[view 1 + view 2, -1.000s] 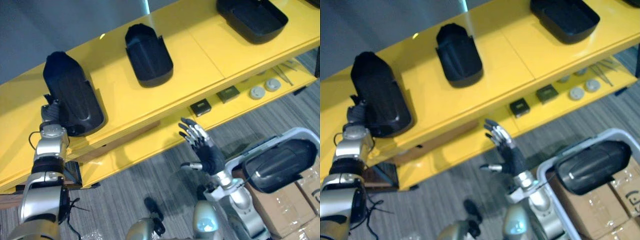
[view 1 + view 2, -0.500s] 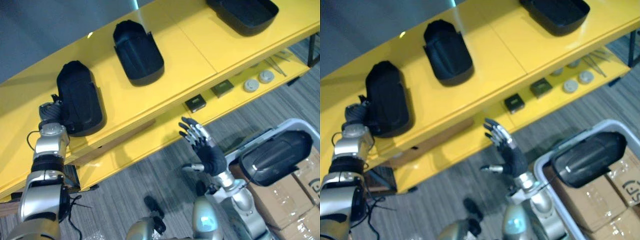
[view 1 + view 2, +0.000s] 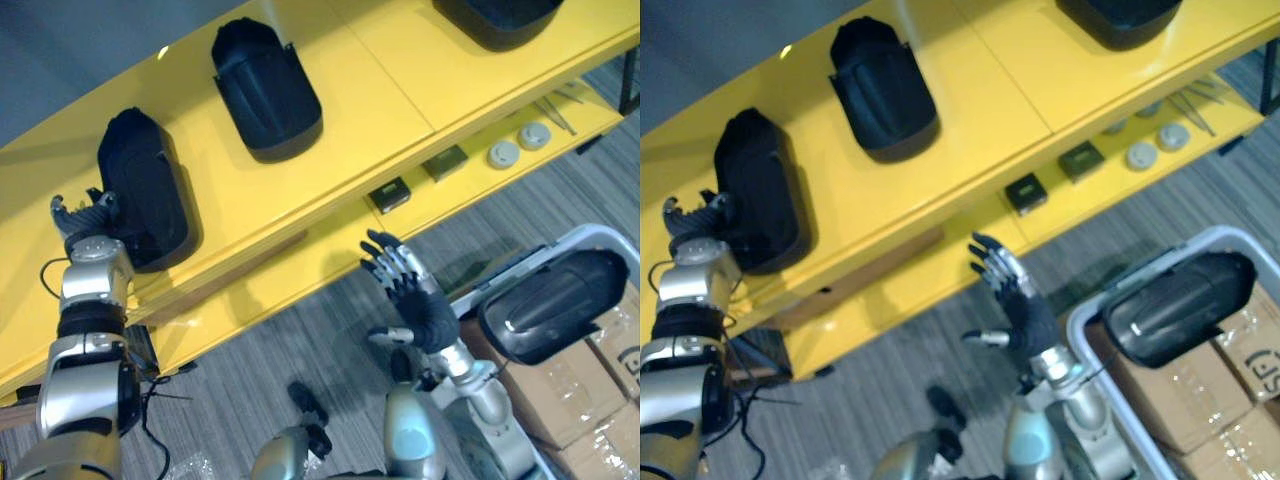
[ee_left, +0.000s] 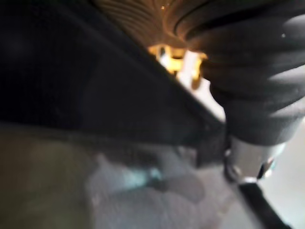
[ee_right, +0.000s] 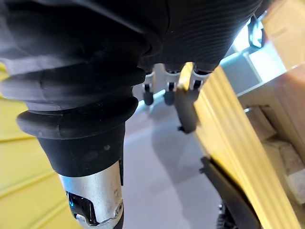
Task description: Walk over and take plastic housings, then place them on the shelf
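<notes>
Now the left hand (image 3: 82,218) has let go — fingers open — so this plastic housing (image 3: 146,190) rests on the shelf (image 3: 390,90); right hand (image 3: 412,302) open too.

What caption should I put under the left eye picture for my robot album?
Robot's open left hand beside a black housing on the yellow shelf, right hand open.
</notes>
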`<state>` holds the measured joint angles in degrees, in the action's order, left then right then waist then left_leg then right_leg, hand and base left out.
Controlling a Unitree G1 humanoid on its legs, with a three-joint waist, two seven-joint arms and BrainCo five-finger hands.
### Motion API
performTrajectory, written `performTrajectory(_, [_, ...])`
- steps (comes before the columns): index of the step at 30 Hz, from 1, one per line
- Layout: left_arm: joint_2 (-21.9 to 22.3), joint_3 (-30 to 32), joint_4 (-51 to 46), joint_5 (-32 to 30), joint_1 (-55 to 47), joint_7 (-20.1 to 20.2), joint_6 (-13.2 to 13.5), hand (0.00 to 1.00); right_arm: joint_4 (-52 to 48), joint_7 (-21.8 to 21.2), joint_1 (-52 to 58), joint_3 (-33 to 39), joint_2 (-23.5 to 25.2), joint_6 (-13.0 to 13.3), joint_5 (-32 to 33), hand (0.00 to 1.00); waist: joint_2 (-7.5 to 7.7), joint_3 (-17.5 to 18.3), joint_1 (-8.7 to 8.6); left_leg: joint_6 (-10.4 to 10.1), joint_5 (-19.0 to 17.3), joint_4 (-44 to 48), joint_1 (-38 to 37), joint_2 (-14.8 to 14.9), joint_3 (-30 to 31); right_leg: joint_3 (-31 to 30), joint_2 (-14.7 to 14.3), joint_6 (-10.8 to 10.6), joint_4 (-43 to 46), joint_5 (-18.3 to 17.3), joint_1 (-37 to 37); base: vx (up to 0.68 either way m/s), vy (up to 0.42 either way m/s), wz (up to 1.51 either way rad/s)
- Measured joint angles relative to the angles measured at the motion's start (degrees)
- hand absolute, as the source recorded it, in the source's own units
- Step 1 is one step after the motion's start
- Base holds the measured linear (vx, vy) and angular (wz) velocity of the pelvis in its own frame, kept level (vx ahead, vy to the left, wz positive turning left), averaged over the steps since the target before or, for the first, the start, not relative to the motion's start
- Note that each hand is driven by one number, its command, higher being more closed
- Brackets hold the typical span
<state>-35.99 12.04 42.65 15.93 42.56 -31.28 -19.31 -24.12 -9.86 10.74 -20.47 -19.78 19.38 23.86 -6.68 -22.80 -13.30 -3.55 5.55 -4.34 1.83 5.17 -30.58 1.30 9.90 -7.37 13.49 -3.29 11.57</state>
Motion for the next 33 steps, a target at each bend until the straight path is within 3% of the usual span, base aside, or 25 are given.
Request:
performTrajectory(7, [0.0, 1.99, 0.01, -0.01, -0.15, -3.71, 0.66, 0.0, 0.0, 0.0, 1.37, -0.05, -0.01, 0.18, -0.39, 0.0, -0.07, 0.0, 0.01, 0.0, 0.0, -0.12, -1.77, -0.14, 0.3, 0.34, 0.13, -0.16, -0.28, -0.11, -2.02, 0.0, 0.001, 0.0])
performTrajectory(12, [-0.01, 2.61, 0.01, -0.41, -0.3, -4.98, 4.59, 0.0, 0.24, 0.25, 1.8, 0.07, -0.14, 1.06, -2.61, 0.0, -0.48, 0.32, -0.49, 0.28, 0.19, -0.15, -2.07, -0.27, 2.23, 1.83, 0.47, -0.43, -1.48, 0.11, -4.03, 0.01, 0.005, 0.16])
performTrajectory(15, [-0.51, 2.26, 0.07, -0.68, -0.29, -6.32, 8.59, 0.0, 1.15, 1.19, 0.6, 0.63, -0.15, 2.97, -4.5, 0.0, -0.52, 0.4, -0.13, 0.28, 0.19, -0.18, -2.92, -0.3, 3.07, 2.75, 0.53, -0.51, -2.65, 0.19, -5.98, 0.03, 0.011, 0.13])
performTrajectory(17, [-2.2, 0.06, -0.18, -0.46, -0.24, -6.33, 13.76, 0.0, 2.05, 1.22, -1.19, 1.28, -0.15, 5.16, -5.61, 0.0, -0.55, 2.08, 0.14, 0.27, 0.2, -0.19, -2.92, -0.19, 3.63, 3.54, 0.45, -0.49, -4.06, 0.59, -7.07, 0.05, 0.009, 0.15])
performTrajectory(19, [-2.06, -0.09, -3.24, 0.04, -0.27, -6.32, 16.47, 0.0, 2.66, 1.28, -3.2, 1.44, -0.13, 6.21, -6.4, 0.0, -0.43, 4.06, 0.33, 0.27, 0.2, -0.24, -3.32, -0.39, 4.42, 4.8, 0.44, -0.64, -5.74, 1.17, -8.83, 0.08, 0.013, 0.18])
performTrajectory(21, [-1.88, -2.08, -9.83, -0.17, -0.89, -6.27, 20.68, 0.0, 2.64, 1.3, -6.13, 1.14, -0.12, 7.89, -6.67, 0.0, -0.22, 6.14, 0.35, 0.28, 0.19, -0.27, -4.55, -0.47, 6.13, 6.48, 0.59, -0.65, -7.29, 1.21, -11.82, 0.07, 0.015, 0.29])
performTrajectory(22, [-1.7, -2.11, -12.09, -0.13, -1.61, -6.25, 21.92, 0.0, 2.76, 1.3, -7.38, 0.9, -0.06, 7.89, -6.61, 0.0, -0.28, 7.07, 0.49, 0.27, 0.19, -0.28, -4.65, -0.45, 6.56, 6.67, 0.6, -0.65, -7.55, 1.21, -12.18, 0.06, 0.009, 0.17])
performTrajectory(23, [-1.16, -2.09, -18.62, -0.07, -4.36, -6.15, 25.05, 0.0, 3.76, 1.34, -10.9, -0.24, 0.32, 7.9, -6.64, 0.0, -0.47, 9.15, 1.39, 0.28, 0.2, -0.28, -5.03, -0.42, 6.73, 7.16, 0.58, -0.7, -8.28, 1.24, -13.09, 0.06, 0.007, 0.12])
performTrajectory(25, [1.07, -2.02, -25.12, -0.12, -7.36, -5.87, 27.74, 0.0, 5.5, 1.68, -13.55, -1.44, 0.54, 7.66, -6.68, 0.0, -0.98, 10.77, 2.17, 0.27, 0.2, -0.29, -5.27, -0.36, 8.33, 8.74, 0.52, -0.72, -8.95, 1.25, -14.67, 0.05, 0.005, 0.29])
performTrajectory(26, [2.84, -2.0, -29.01, -0.15, -9.48, -5.74, 28.81, 0.0, 6.66, 2.1, -14.88, -2.18, 0.59, 7.34, -6.73, 1.0, -1.15, 11.13, 2.95, 0.27, 0.19, -0.29, -5.8, -0.33, 9.34, 9.82, 0.46, -0.72, -9.26, 1.24, -15.91, 0.0, 0.001, 0.48])
performTrajectory(29, [10.73, -0.67, -42.99, -0.08, -23.89, -3.72, 31.54, 0.0, 10.74, 4.4, -19.11, -6.14, 1.6, 4.64, -10.85, 1.0, -1.67, 13.07, 6.25, -0.03, 0.39, -0.32, -5.78, -0.08, 12.78, 13.26, 0.05, -0.72, -10.35, 1.23, -18.61, -0.03, -0.006, 0.49])
performTrajectory(31, [16.29, -0.46, -47.61, -0.77, -32.74, -3.06, 32.58, 0.0, 13.56, 6.38, -20.26, -7.35, 2.72, 2.7, -12.31, 1.0, -0.89, 13.87, 8.78, -0.44, 0.64, -0.6, -5.69, 0.0, 14.67, 15.52, -0.23, -0.69, -11.15, 1.22, -19.9, -0.07, -0.018, 0.56])
performTrajectory(33, [21.37, 0.78, -48.81, -1.17, -41.33, -2.72, 32.9, 0.0, 17.33, 7.63, -21.37, -8.34, 5.01, 0.75, -12.69, 1.0, 0.91, 15.0, 12.21, -0.91, 1.02, -0.68, -4.57, 0.04, 16.72, 18.0, -0.58, -0.38, -11.83, 0.99, -20.67, -0.07, -0.019, 0.55])
